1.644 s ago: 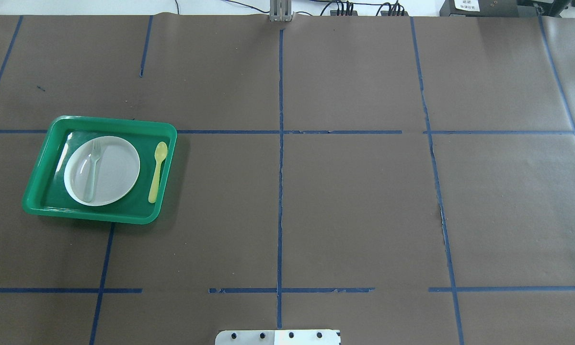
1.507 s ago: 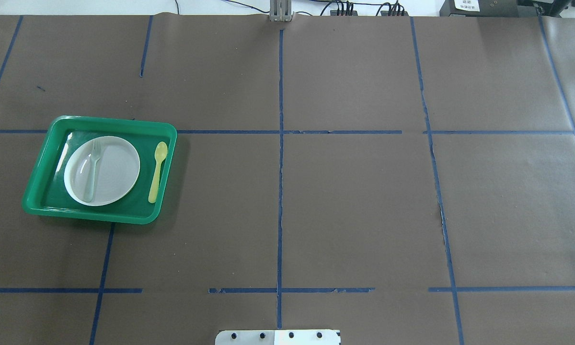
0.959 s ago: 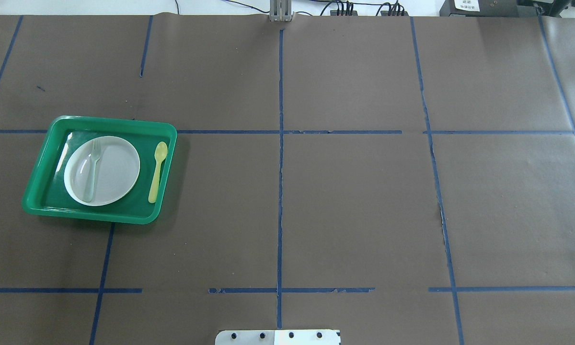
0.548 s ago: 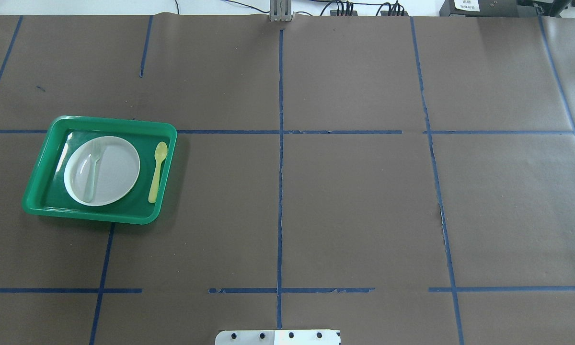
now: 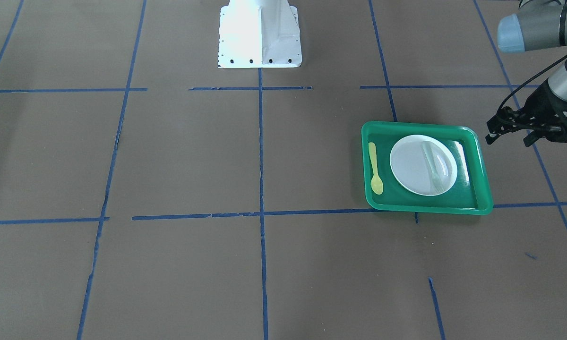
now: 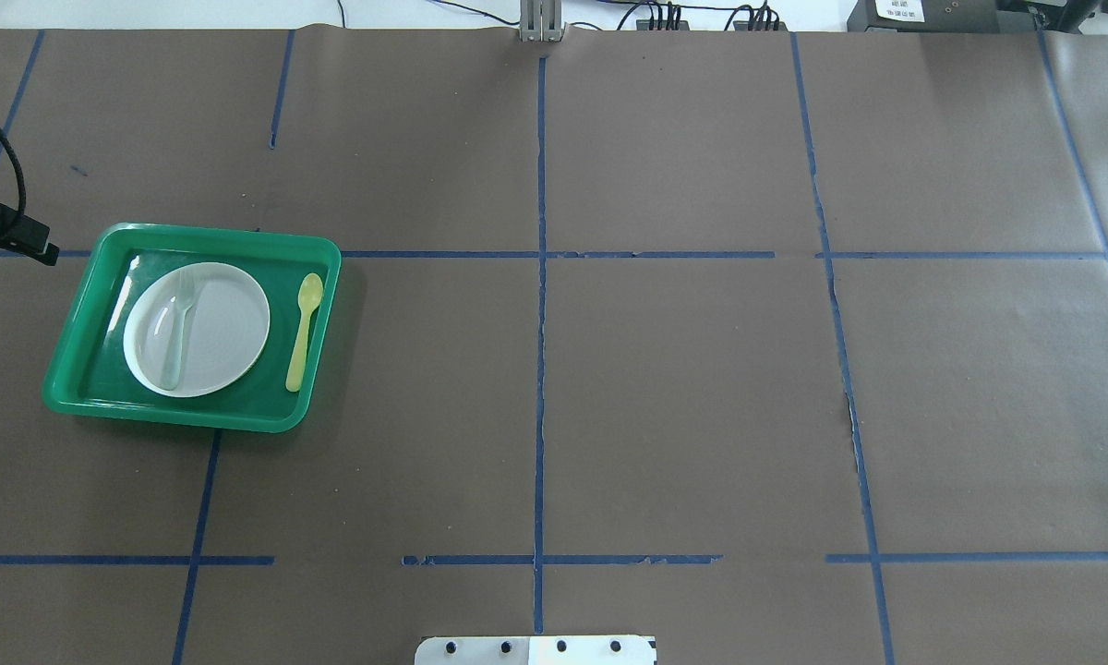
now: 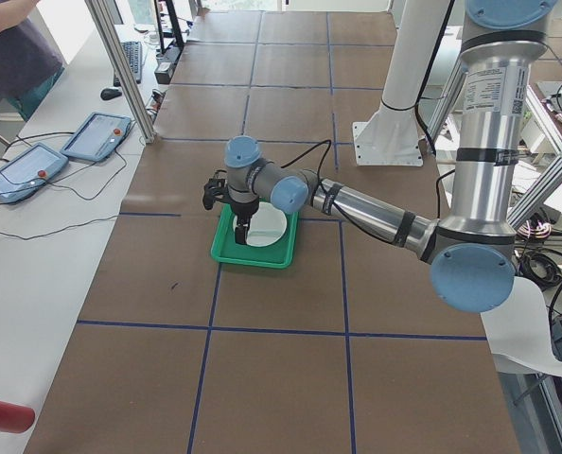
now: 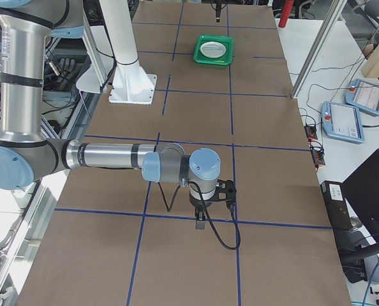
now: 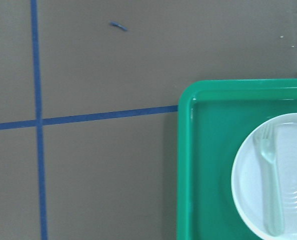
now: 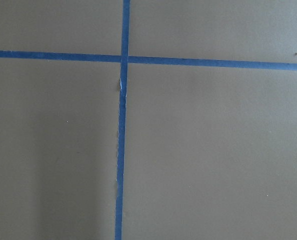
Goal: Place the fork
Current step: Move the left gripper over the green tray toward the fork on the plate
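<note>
Left gripper (image 7: 242, 232) – hangs pointing down just outside the tray (image 6: 222, 234), by the tray's far corner on the side away from the spoon (image 6: 303, 332). Its fingers are wide open. They touch neither the tray nor anything in it. The left wrist view shows that corner of the tray, part of the plate (image 6: 226, 337) and the fork (image 6: 178, 328), but no fingertips.

Right gripper (image 8: 201, 223) – seen only from the table's end, pointing down near a crossing of blue tape lines, well apart from the tray. Its fingers are wide open. Its wrist view shows only bare table (image 6: 683, 397) and tape.

Fork – lies flat on the plate, inside the tray, on the half of the plate away from the spoon. Its tines point to the tray's far edge and its handle reaches the plate's near rim. No gripper touches it.

Count: one fork, one yellow spoon, one white plate, one green tray, two arms. The plate sits on the tray's floor. The spoon lies on that floor just beside the plate, on the tray's side toward the table's middle, bowl toward the far edge.
</note>
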`<control>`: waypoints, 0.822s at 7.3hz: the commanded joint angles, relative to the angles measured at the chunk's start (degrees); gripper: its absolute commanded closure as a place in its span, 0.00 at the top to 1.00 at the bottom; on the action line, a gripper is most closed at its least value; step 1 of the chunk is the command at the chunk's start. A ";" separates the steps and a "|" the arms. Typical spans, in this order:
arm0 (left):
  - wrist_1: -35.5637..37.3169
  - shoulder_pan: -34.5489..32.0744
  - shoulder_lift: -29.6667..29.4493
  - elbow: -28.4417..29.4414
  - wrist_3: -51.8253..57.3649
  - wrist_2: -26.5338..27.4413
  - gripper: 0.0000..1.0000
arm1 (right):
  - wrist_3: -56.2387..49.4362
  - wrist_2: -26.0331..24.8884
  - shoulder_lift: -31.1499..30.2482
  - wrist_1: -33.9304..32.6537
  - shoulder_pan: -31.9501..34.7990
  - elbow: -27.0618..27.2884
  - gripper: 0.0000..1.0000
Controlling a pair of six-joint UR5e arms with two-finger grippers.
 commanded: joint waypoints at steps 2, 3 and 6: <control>-4.53 7.48 -2.46 4.22 -8.90 0.72 1.00 | -0.02 0.00 0.00 0.00 0.00 0.04 1.00; -4.89 10.38 -4.73 5.62 -11.23 4.55 1.00 | -0.02 0.00 0.00 0.00 0.00 0.04 1.00; -9.52 14.02 -6.86 11.86 -15.91 6.09 1.00 | -0.02 0.00 0.00 0.00 0.00 -0.04 1.00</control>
